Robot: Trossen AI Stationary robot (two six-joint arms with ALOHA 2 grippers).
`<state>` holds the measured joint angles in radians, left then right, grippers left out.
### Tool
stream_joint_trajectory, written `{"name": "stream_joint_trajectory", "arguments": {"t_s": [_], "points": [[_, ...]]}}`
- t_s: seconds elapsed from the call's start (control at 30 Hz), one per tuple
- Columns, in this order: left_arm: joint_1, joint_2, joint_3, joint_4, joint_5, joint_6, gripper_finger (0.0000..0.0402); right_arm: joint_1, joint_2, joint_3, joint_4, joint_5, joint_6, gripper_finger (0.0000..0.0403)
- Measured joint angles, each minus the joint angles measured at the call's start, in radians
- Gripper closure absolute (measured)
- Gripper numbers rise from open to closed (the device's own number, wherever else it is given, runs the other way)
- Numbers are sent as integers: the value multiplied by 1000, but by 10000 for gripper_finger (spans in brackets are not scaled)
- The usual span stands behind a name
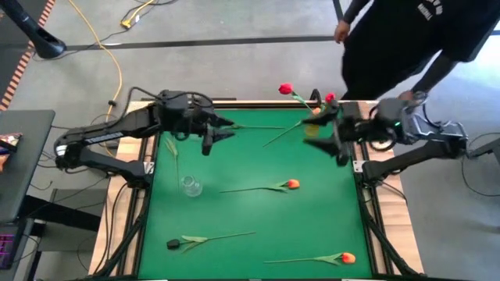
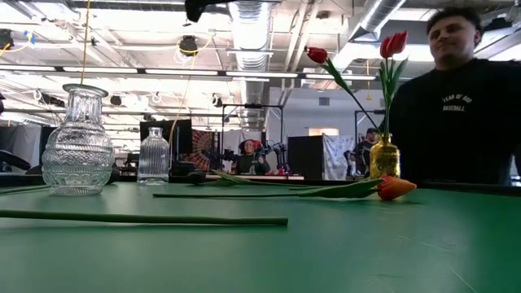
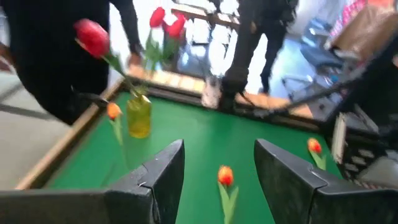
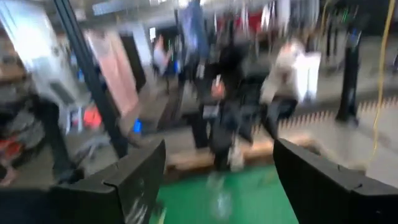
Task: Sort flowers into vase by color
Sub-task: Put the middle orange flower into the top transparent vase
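Green felt covers the table [image 1: 258, 226], and the flowers are scattered across it: three orange tulips [image 1: 291, 184] lie flat, with a dark one [image 1: 173, 244] near the front edge, while red tulips [image 1: 286, 89] already stand in the yellow vase [image 1: 312, 126] at the far right. Their stems are long and thin, the heads small. Two clear vases stand empty at the left. The left gripper [image 1: 219, 133] and the right gripper [image 1: 337, 144] both hover above the far side with fingers spread apart, holding nothing. A likely risk is an arm brushing the yellow vase or its leaning stems and tipping it; the thin stems could also slip from a pinch.
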<state>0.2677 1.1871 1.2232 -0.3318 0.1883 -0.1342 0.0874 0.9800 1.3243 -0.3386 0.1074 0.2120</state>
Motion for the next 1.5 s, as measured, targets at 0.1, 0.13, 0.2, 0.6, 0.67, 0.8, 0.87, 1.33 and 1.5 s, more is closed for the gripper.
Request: {"name": "stream_joint_trajectory", "arguments": {"t_s": [0.1, 0.13, 0.2, 0.6, 0.67, 0.8, 0.87, 1.33, 1.5], "points": [[-14, 57, 0, 18, 27, -1, 221, 48, 42, 0, -87, 4, 70, 78], [-17, 75, -1, 15, 35, -1, 221, 60, 58, 0, -119, 4, 96, 78], [-26, 111, -1, 21, 42, -2, 221, 81, 82, 0, -191, 3, 160, 78], [-139, 316, -1, 27, 25, 95, 221, 230, 192, -15, -592, 1, 416, 78], [-158, 354, -1, 40, 4, 96, 221, 247, 204, -41, -593, 1, 417, 78], [-195, 427, -2, 85, -30, 102, 221, 272, 216, -104, -592, 2, 418, 79], [-214, 461, -1, 106, -52, 148, 221, 284, 212, -140, -592, 5, 419, 82], [-308, 681, -1, 203, -162, 147, 221, 327, 76, -357, -478, 25, 481, 104], [-314, 765, -1, 233, -177, 126, 221, 325, 59, -383, -432, 27, 469, 104]]}}
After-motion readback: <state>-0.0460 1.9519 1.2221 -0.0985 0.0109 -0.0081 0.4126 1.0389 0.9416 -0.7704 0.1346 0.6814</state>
